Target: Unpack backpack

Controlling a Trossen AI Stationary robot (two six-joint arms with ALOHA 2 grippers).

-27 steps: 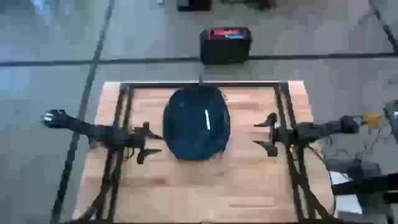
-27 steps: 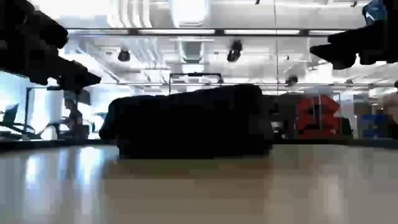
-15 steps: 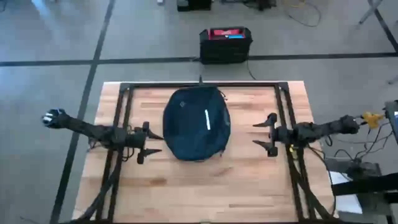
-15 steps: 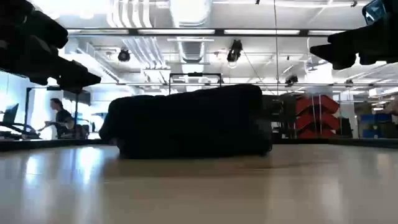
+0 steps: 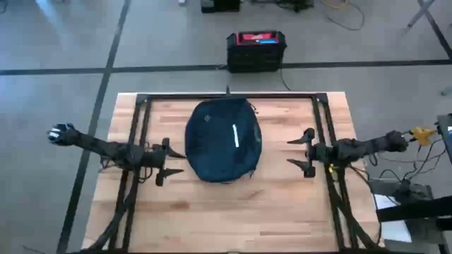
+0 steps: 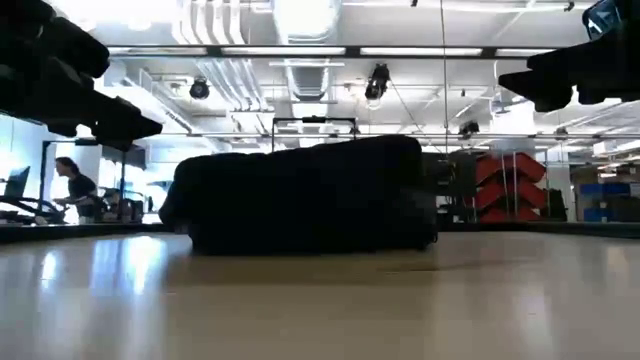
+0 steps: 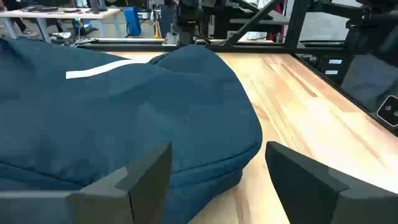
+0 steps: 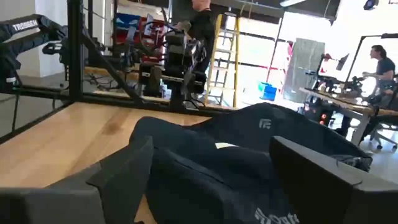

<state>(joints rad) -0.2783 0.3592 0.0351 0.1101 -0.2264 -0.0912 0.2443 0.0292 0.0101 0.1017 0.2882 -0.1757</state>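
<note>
Wooden tabletop with one bag lying on it

The tabletop [image 5: 212, 212] is pale planked wood, ringed at its far edge and both sides by a dark metal frame [image 5: 229, 95] whose rails run across the wood. The backpack [image 5: 222, 140], dark navy and dome-shaped with a small white stripe on top, lies flat on the wood at the middle of the far half, its far end close to the frame's back rail. The near half of the wood is bare. From the low view the backpack [image 6: 300, 195] sits squarely on the glossy surface.
</note>
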